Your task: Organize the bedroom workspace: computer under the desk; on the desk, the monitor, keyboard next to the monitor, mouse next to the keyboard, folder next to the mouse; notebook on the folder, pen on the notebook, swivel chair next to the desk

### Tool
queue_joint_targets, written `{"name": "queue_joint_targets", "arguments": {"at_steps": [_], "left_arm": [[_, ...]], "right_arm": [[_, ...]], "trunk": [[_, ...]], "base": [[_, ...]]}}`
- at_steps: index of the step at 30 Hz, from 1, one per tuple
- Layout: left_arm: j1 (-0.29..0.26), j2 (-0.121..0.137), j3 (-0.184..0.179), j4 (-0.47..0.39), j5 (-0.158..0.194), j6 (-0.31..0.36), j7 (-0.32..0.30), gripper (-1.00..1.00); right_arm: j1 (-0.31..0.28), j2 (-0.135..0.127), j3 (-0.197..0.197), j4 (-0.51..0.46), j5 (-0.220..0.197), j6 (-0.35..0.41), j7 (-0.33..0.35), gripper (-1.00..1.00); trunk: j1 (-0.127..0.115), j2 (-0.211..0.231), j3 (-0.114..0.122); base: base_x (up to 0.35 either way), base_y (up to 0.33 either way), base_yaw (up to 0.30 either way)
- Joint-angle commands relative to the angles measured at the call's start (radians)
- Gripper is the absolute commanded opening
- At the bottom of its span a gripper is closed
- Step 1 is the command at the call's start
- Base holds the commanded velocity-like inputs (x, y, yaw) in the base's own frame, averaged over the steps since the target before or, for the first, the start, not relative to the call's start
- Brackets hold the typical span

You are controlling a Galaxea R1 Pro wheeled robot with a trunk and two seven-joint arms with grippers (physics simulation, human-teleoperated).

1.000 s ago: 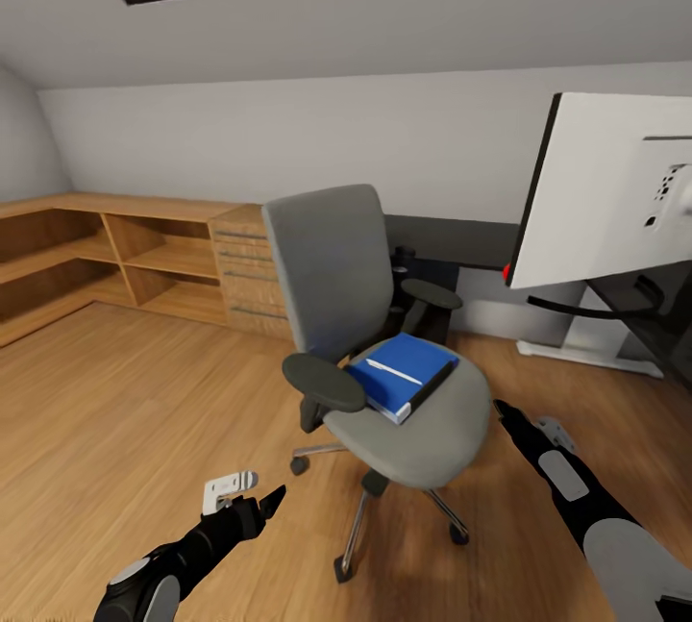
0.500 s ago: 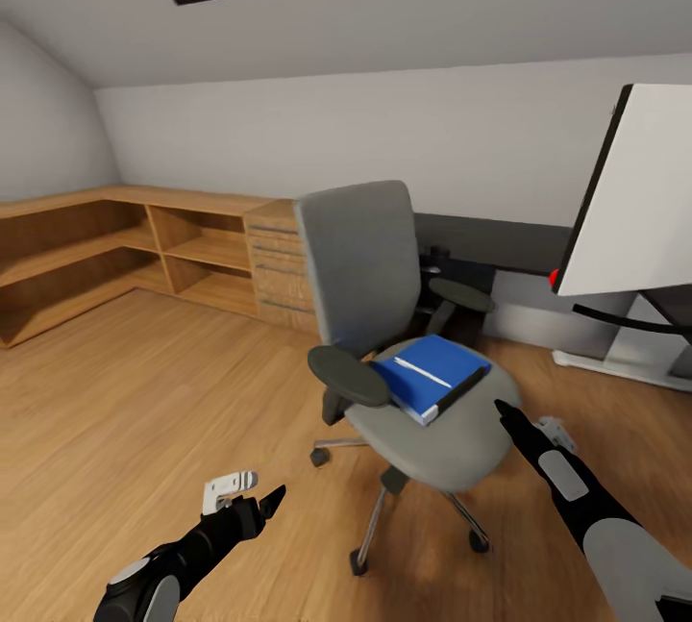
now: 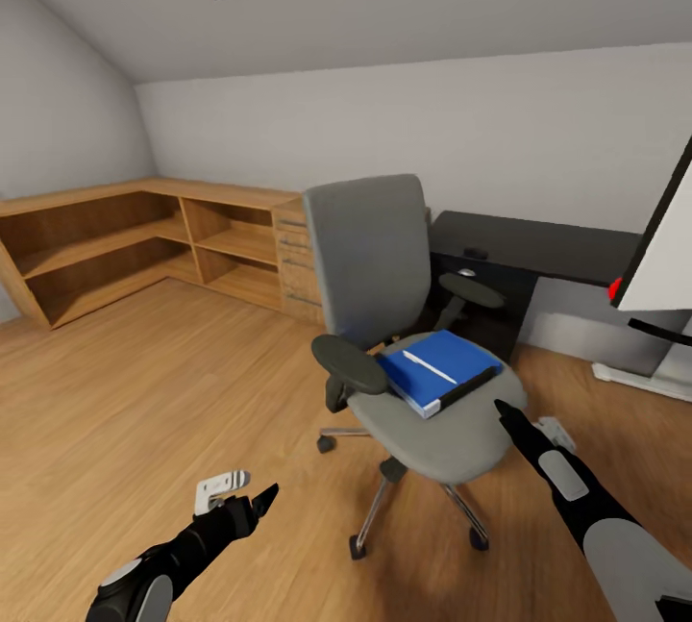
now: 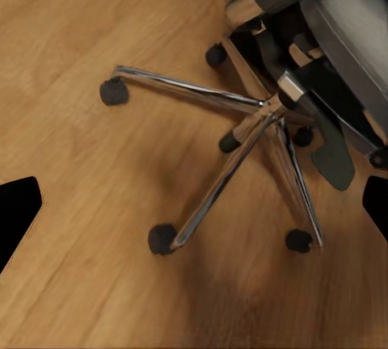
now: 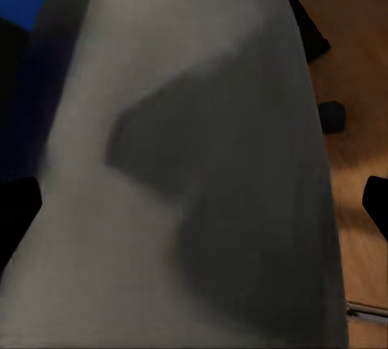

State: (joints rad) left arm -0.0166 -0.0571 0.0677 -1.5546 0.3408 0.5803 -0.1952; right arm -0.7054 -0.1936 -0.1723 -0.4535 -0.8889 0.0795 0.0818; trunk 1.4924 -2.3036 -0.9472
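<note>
On the chair (image 3: 423,401) seat ahead of me lies the blue folder (image 3: 437,382), just beyond my right gripper (image 3: 503,410), spread wide and empty. My left gripper (image 3: 259,499) hangs open, empty; its wrist camera shows the chrome base (image 4: 259,123).

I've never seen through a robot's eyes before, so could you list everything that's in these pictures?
chair: 1, grey with black armrests and chrome base, on the floor in front of the desk
folder: 1, blue, lying on the chair seat
pen: 1, white, on top of the folder
desk: 1, black, against the far wall behind the chair
monitor: 1, white back, cut off at the right edge
shelving: 1, oak wood, along the left walls
floor: wood
left gripper: 1, black, low over the floor, open
right gripper: 1, black, at the seat's front edge, open
</note>
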Motion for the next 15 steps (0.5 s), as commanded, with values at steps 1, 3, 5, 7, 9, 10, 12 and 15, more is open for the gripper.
{"name": "queue_joint_targets", "arguments": {"at_steps": [1, 3, 5, 7, 9, 10, 12, 15], "left_arm": [[0.0, -0.001, 0.002, 0.0, 0.003, 0.008, -0.003, 1.0], [0.0, -0.002, 0.001, 0.001, 0.003, 0.008, -0.003, 1.0], [0.0, -0.001, 0.002, 0.0, 0.003, 0.007, -0.003, 1.0], [0.0, -0.001, 0.002, 0.001, 0.003, 0.007, -0.003, 1.0], [0.0, -0.002, 0.002, 0.001, 0.003, 0.007, -0.003, 1.0], [0.0, -0.001, 0.001, 0.001, 0.003, 0.007, -0.003, 1.0], [-0.001, -0.001, 0.001, 0.001, 0.003, 0.007, -0.003, 1.0], [0.0, -0.002, 0.001, 0.001, 0.002, 0.007, -0.003, 1.0]], "right_arm": [[0.0, 0.0, -0.006, -0.001, -0.006, 0.006, 0.005, 1.0], [0.0, 0.001, -0.005, -0.001, -0.006, 0.006, 0.005, 1.0], [0.0, 0.002, -0.004, -0.001, -0.006, 0.006, 0.005, 1.0], [0.0, 0.002, -0.004, -0.001, -0.005, 0.006, 0.005, 1.0], [0.0, 0.002, -0.004, -0.001, -0.005, 0.006, 0.006, 1.0], [0.0, 0.002, -0.004, -0.001, -0.005, 0.006, 0.006, 1.0], [0.0, 0.002, -0.004, -0.001, -0.005, 0.006, 0.006, 1.0], [0.0, 0.001, -0.004, -0.002, -0.005, 0.006, 0.006, 1.0]], "trunk": [[0.0, 0.0, -0.002], [0.0, 0.0, -0.005], [0.0, 0.0, -0.007], [0.0, 0.0, -0.009], [0.0, 0.0, -0.012], [0.0, 0.0, -0.013], [0.0, 0.0, -0.015], [0.0, 0.0, -0.016]], "base": [[0.055, 0.0, 0.163], [0.016, 0.0, 0.163], [0.003, 0.0, 0.163], [0.001, 0.0, 0.163], [0.067, 0.0, 0.163], [0.236, 0.0, 0.162], [0.256, 0.0, 0.119], [0.161, 0.0, 0.042]]}}
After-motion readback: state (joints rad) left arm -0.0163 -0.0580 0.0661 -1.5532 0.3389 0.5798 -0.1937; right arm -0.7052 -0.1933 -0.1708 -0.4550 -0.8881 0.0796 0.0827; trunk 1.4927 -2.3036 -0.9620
